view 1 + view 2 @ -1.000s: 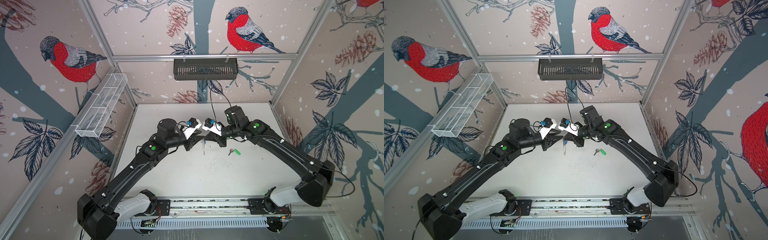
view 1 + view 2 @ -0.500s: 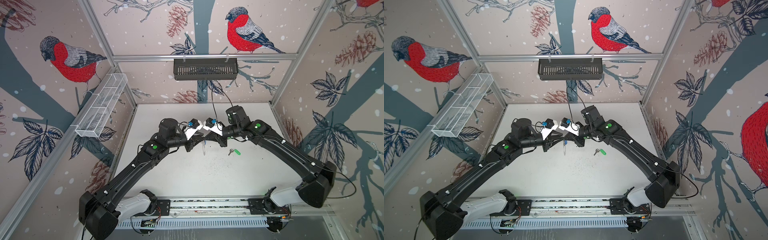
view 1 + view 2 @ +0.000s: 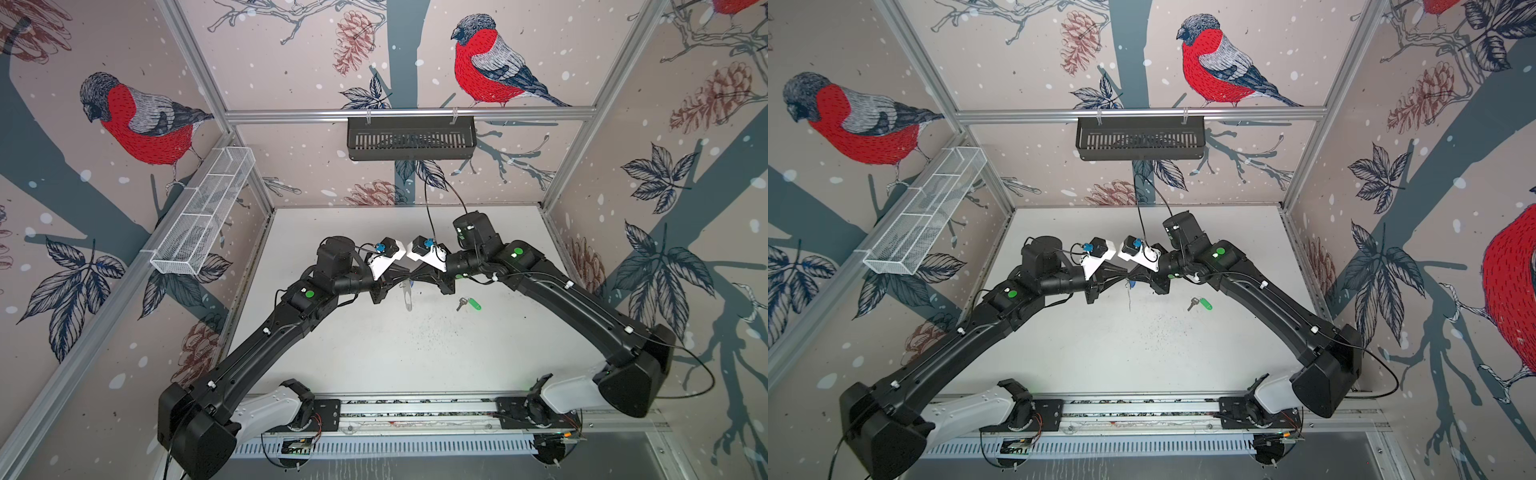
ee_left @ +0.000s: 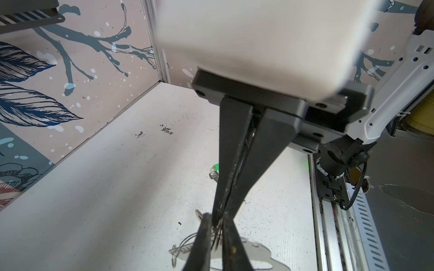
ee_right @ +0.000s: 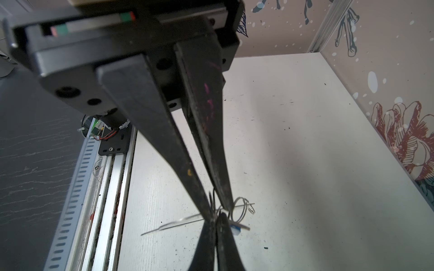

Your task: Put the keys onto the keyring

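My right pincer [image 5: 217,209] clenches the keyring [image 3: 407,296] above the table [image 3: 374,353]. My left pincer [image 4: 216,221] meets it; whether clenched, I cannot tell.

Bullfinch-papered walls [image 3: 291,62], white tabletop [image 3: 395,353]

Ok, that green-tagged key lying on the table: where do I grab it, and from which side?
I'd take the green tag, not the silver key linked to it. It lies flat on the white table, in the open, so come straight down, jaws across the oval's narrow width; the thin key offers less to pinch.
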Robot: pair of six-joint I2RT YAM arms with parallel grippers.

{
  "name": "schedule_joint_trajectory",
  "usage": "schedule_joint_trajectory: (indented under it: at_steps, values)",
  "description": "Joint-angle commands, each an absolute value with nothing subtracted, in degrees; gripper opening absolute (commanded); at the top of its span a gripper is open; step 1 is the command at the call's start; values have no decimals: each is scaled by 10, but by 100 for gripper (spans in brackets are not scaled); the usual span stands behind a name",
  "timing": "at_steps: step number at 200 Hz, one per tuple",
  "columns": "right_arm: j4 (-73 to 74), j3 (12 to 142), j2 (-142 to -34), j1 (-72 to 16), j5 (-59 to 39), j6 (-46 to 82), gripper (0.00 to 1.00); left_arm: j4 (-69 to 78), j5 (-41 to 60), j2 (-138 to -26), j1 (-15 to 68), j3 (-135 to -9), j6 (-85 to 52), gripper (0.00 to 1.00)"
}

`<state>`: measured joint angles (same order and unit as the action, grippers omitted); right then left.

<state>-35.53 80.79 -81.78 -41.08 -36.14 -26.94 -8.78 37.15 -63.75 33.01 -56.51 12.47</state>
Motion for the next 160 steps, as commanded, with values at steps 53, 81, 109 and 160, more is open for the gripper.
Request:
schedule_joint_trajectory:
  at_steps: [53, 81, 109, 160]
  values:
    - [-324, 806, -805, -411, -384, -268, 0, -72, 383, -637, 330, -569, 131, 0]
    - [-314, 803, -801, -410, -379, -258, 0, -52, 377, -633, 330, -562, 125, 0]
    - [-292, 792, -791, -404, -374, -239, 9, 14, 373, -620, 330, -534, 98, 0]
    - [-227, 756, -751, -398, -319, -161, 31, 174, 343, -599, 329, -468, 33, 0]
